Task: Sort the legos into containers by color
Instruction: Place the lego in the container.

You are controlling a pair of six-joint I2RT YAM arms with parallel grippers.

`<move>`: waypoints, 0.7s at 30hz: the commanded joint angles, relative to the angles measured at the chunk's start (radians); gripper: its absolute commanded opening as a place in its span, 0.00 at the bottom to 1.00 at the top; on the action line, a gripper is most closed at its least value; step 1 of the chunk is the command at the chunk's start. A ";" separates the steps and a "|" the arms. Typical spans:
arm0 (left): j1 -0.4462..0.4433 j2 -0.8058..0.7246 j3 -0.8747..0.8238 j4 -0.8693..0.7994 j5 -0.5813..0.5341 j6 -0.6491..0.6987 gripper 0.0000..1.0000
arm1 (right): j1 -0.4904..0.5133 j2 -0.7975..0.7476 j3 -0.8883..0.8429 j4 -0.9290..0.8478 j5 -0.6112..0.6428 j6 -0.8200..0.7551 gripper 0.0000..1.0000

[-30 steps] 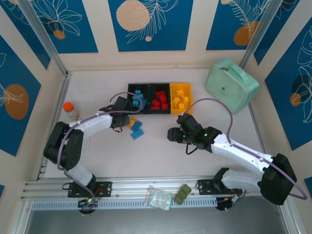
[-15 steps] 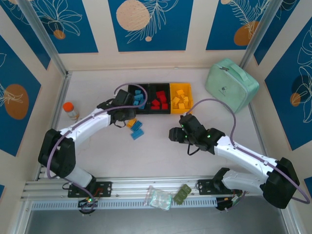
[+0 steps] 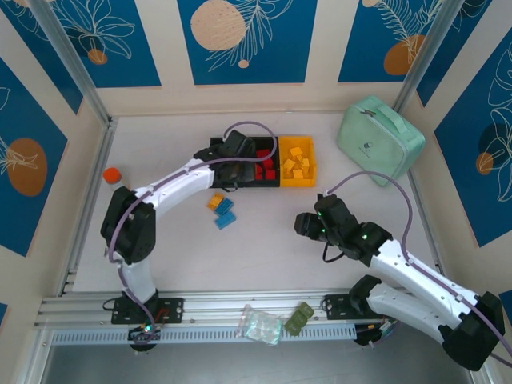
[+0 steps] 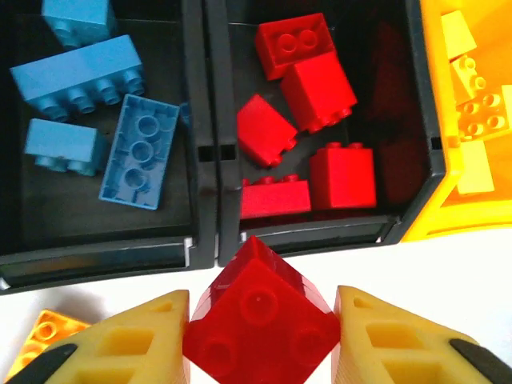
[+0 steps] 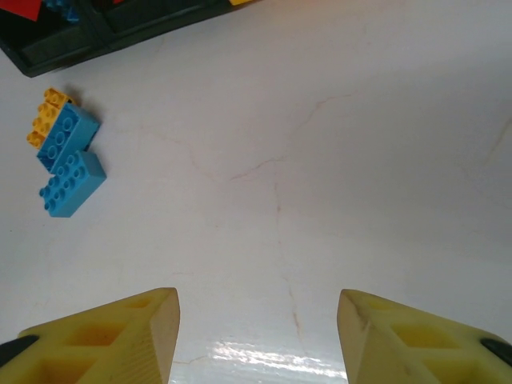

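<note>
Three loose bricks lie on the table point(image 3: 264, 256) in front of the bins: a yellow brick point(image 3: 214, 201) touching a blue brick point(image 3: 226, 207), with a second blue brick point(image 3: 225, 221) just beside them. Above them, the left gripper point(image 4: 260, 336) reaches toward the row of bins and pinches a red brick point(image 4: 260, 316) between its fingers, turned corner-on. In the wrist view the brick hangs at the near wall of the middle bin point(image 4: 308, 232), close to the divider it shares with the left bin point(image 4: 96, 254). The left bin holds only blue pieces, the middle one only red pieces point(image 4: 320, 88), and the yellow bin point(image 4: 428, 216) to the right holds yellow ones. The step in hand looks like delivering this red brick to the middle bin. The next move seems to call for carrying it a little farther in, so that it clears the near wall and stays right of the divider. Only then should the jaws part, or the brick could catch on the rim or drop onto the table. Farther right, the right gripper point(image 5: 256, 320) hovers over bare table with its fingers spread and nothing between them, well apart from the loose bricks. After the red drop, those three remain: both blues for the left bin, and the yellow for the yellow bin.
</note>
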 commanded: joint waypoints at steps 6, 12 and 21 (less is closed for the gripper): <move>-0.009 0.168 0.225 -0.081 -0.011 0.060 0.38 | -0.016 -0.017 -0.018 -0.026 -0.005 0.018 0.55; -0.011 0.290 0.379 -0.140 -0.015 0.072 0.41 | -0.018 -0.020 -0.023 -0.036 -0.005 0.026 0.55; -0.011 0.308 0.429 -0.173 -0.043 0.092 0.65 | -0.023 -0.018 -0.009 -0.037 -0.005 0.019 0.55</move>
